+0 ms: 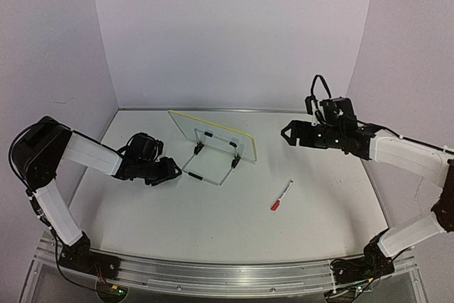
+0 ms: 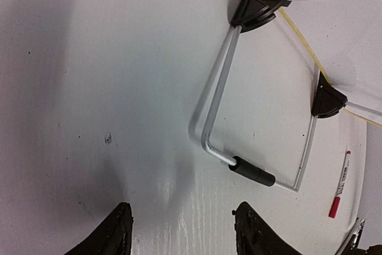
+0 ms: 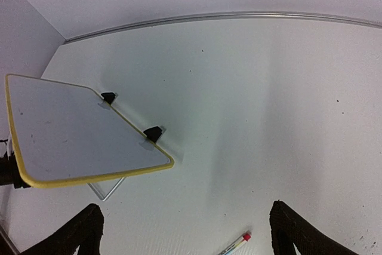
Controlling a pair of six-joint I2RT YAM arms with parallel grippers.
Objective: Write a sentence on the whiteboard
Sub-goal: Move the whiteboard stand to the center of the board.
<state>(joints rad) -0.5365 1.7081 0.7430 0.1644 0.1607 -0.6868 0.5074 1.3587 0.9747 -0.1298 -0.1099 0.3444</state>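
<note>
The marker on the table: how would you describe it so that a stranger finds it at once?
On the white table, find the yellow-rimmed whiteboard on its wire stand. Right of it, closer to the near edge, lies the marker alone. It is the only slim white stick with a red end.

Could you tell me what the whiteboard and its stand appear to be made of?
The whiteboard looks like a smooth coated sheet, possibly plastic, with a yellow rim. Its stand seems bent metal wire, silvery with highlights; its black clips look plastic.
</note>
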